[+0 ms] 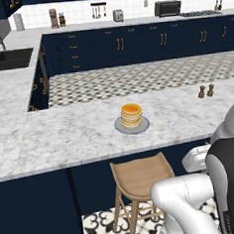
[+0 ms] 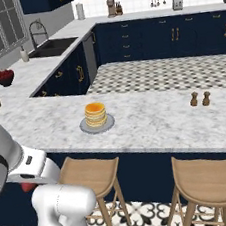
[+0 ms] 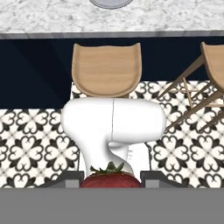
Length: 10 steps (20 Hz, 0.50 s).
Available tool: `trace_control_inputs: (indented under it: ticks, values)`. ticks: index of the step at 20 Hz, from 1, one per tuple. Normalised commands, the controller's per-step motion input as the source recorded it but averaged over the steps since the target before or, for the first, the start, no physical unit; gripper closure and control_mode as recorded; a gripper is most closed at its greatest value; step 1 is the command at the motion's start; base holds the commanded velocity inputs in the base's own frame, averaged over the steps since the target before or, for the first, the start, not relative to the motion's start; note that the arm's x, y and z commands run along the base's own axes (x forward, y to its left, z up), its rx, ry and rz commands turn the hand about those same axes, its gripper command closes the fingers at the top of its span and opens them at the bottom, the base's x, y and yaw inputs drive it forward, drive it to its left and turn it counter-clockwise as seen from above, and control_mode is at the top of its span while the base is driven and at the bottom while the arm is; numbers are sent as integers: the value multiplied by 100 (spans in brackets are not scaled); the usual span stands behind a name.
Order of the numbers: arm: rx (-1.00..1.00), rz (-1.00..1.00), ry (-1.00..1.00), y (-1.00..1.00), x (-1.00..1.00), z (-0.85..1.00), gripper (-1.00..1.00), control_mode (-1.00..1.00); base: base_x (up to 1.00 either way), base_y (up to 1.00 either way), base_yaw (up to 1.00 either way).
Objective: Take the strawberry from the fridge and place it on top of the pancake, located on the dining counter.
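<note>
Setting: rendered kitchen, navy cabinets, patterned tile floor, long marble worktop (the dining counter (image 1: 65, 133)) with wooden stools tucked under it.

Item 1: jaws (image 3: 110, 177). Narrowly set, closed on the strawberry (image 3: 110, 179), which sits wedged between the two finger tips at 6 o'clock of the hand view; green leaf crown toward the camera. In the right base view a red speck (image 2: 27, 187) shows under the white forearm, below worktop level.

Handling, judged: light, soft, easily bruised, skin slightly slick. Hold across the widest part of the body, gentle pressure only; the leafy crown gives no purchase. Too hard a squeeze could crush it or squirt it out.

Item 2: stool (image 3: 106, 70), at 12 o'clock from the jaws, against the counter base.

Item 3: pancake (image 1: 131, 115), golden stack on a grey plate (image 1: 121, 126), mid-worktop, well apart from the held fruit and above it.

Item 4: salt and pepper pair (image 1: 206, 90), at 3 o'clock of the pancake.
</note>
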Motion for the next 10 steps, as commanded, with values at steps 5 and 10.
trace_control_inputs:
  ticks: [5, 10]
  values:
    - [0, 0, 0, 0, 0, 0, 100, 100, 25, 30, 0]
    - [-1, 5, 0, 0, 60, 7, 100, -100, 23, 9, 1]
